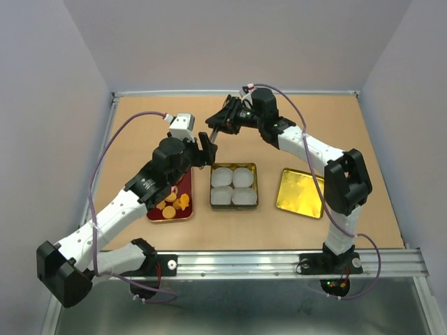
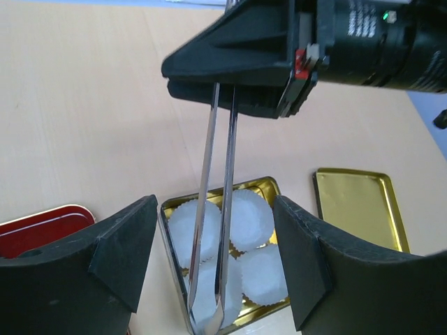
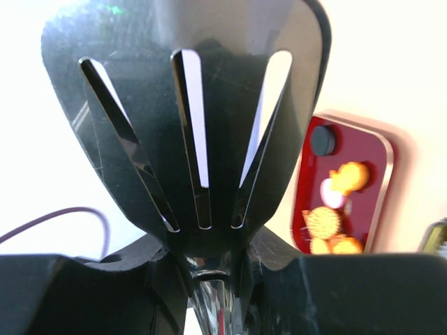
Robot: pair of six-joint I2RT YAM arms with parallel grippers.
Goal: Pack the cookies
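Here, cookies (image 1: 172,202) lie flat in a red tray (image 1: 187,183), long axis 12-to-6, tin (image 1: 255,188) beside at 3 o'clock. The left gripper (image 1: 207,150) is released; the right gripper (image 1: 225,119) clenches tongs (image 2: 205,181).

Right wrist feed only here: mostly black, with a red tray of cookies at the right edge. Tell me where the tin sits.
Observer: The gold tin sits mid-table, between the red tray and the gold lid.
Operator: Report what is in it.
Observer: Four white paper cups, none holding any of the cookies.
Operator: Give me the left gripper.
Observer: The left gripper is open and empty; its camera looks at the metal tongs clamped in the right gripper.
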